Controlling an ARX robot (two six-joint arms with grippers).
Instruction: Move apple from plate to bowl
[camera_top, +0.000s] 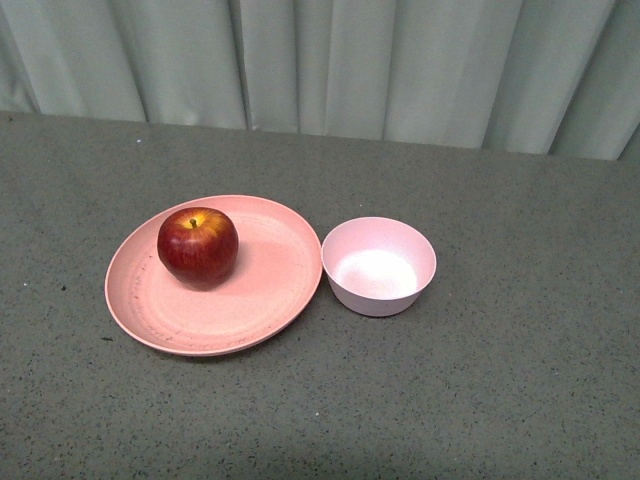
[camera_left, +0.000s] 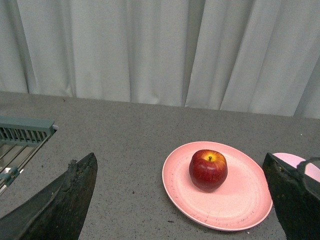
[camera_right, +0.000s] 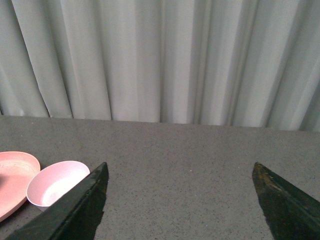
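plate: front view, the patch beneath the apple is covered. Right wrist view, cut by the picture edge, so only part of the rim shows.
bowl: left wrist view, mostly behind one finger of the left gripper, with a sliver of rim visible. Right wrist view, one side overlapped by a finger of the right gripper.
apple: underside unseen in every view.
gripper fingers: only the dark tips show; the rest runs out of frame.
slatted grey rack: cut by the picture edge, identity undetermined.
curtain: upper part out of frame.
table: near, left and right edges beyond frame.
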